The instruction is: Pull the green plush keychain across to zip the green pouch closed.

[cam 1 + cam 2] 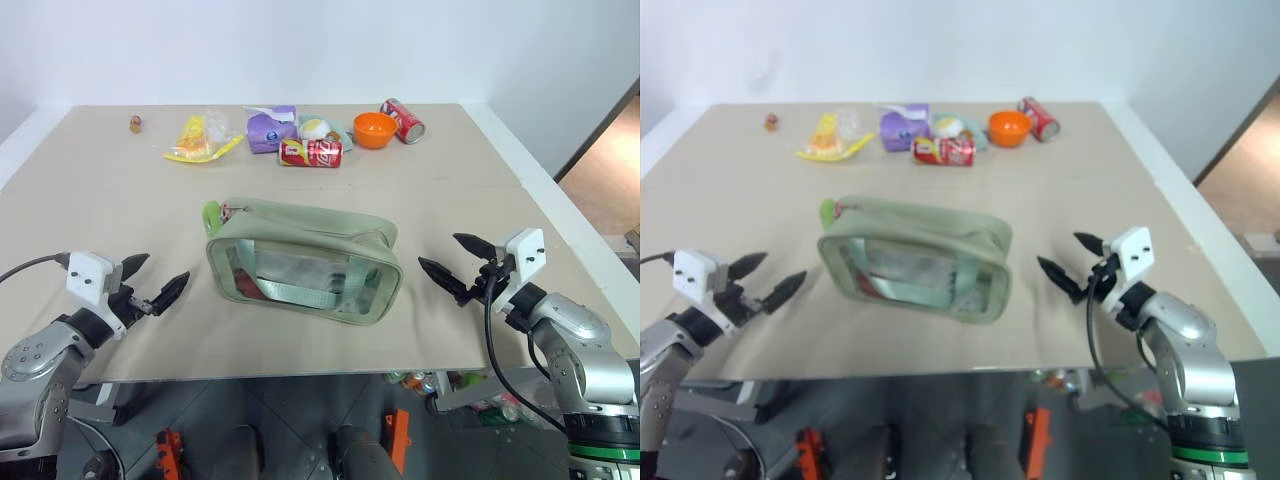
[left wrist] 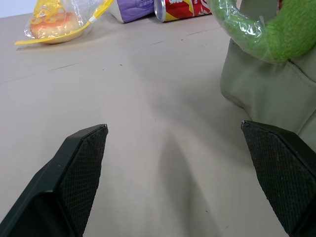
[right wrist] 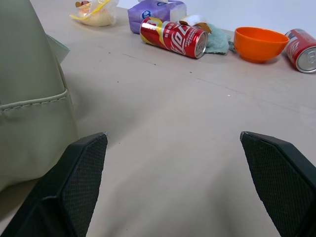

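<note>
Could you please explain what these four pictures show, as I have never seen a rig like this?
It is a two-armed humanoid robot at a table. Two pictures come from its head camera; the other two from cameras on each wrist. The left gripper and right gripper are both open and hold nothing. Between them lies the green pouch, with the green plush keychain at its zipper's left end. At the table's far side lie two red cans, an orange bowl, a purple packet and a yellow packet.

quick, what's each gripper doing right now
left gripper: open, holding nothing, beside the pale sage-green fabric pouch.
right gripper: open, holding nothing, on the pouch's other side.
</note>
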`<move>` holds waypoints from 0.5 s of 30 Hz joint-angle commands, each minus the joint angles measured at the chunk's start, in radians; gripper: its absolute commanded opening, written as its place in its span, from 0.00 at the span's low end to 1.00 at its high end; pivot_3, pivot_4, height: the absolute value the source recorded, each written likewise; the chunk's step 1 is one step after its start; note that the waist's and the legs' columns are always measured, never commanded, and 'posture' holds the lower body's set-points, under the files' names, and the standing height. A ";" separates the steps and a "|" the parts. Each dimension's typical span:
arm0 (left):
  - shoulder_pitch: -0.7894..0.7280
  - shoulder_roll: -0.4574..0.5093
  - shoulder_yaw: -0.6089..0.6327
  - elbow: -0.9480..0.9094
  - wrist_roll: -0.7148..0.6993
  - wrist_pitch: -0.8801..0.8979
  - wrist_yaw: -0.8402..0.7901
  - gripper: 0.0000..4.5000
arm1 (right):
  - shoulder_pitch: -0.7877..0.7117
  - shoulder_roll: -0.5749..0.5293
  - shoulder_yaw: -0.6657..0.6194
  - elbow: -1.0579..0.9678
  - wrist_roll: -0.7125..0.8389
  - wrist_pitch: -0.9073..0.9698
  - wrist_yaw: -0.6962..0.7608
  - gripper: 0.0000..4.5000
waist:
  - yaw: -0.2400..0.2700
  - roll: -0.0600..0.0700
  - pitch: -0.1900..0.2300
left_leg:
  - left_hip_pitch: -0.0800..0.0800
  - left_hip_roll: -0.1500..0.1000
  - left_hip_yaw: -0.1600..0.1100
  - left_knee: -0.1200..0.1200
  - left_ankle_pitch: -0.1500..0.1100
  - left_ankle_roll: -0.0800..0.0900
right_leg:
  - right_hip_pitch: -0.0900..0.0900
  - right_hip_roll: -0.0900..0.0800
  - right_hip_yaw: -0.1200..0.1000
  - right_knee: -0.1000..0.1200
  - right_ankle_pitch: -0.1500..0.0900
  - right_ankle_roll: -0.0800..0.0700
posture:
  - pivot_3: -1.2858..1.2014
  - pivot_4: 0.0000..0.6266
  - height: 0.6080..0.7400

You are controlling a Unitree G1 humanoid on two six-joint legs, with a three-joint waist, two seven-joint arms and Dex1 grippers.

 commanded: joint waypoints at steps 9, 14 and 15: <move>-0.052 0.023 0.014 -0.003 -0.020 0.005 -0.038 1.00 | -0.003 -0.016 -0.031 -0.003 0.004 -0.036 0.026 0.99 | -0.001 0.000 0.000 | 0.000 0.000 0.000 0.001 0.000 0.000 | 0.000 0.000 0.000 0.000 0.001 0.001 | 0.52 0.24 1.00; -0.024 0.038 0.051 -0.045 -0.096 0.040 -0.096 1.00 | -0.005 -0.017 -0.032 0.004 0.005 -0.037 0.028 0.99 | -0.002 0.000 0.000 | 0.000 0.000 0.000 0.000 0.000 0.000 | 0.000 0.000 0.000 0.000 0.001 0.001 | 0.52 0.24 1.00; -0.010 0.054 0.080 -0.059 -0.139 0.060 -0.122 1.00 | -0.007 -0.019 -0.033 0.006 0.005 -0.037 0.028 0.99 | -0.004 0.000 0.000 | 0.000 0.000 0.000 0.000 0.000 0.000 | 0.000 0.000 0.000 0.000 0.001 0.001 | 0.52 0.24 1.00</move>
